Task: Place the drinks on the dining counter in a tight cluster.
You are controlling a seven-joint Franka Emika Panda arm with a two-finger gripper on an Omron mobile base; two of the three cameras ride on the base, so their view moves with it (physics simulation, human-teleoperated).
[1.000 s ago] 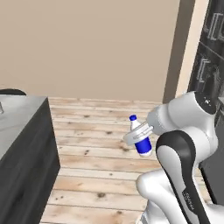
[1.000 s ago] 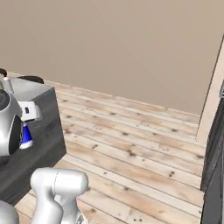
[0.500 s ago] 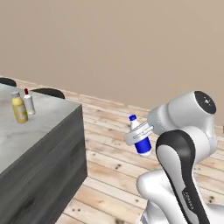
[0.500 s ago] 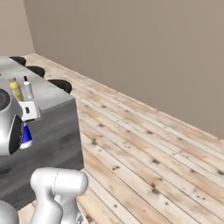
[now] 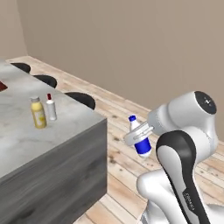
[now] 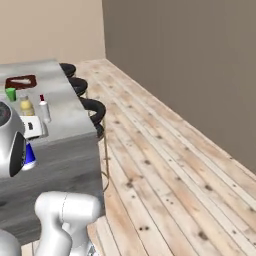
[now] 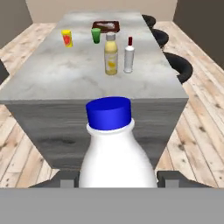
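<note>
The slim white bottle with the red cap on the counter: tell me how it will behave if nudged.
The slim white bottle is tall and narrow on a small base, so it would probably tip rather than slide. It stands close beside the yellow bottle, so a fall that way could knock it. Its round body would likely roll on the smooth marble counter.

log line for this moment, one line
gripper: shut on blue-capped bottle | held off dining counter | yellow bottle, red-capped bottle: upright together on counter
</note>
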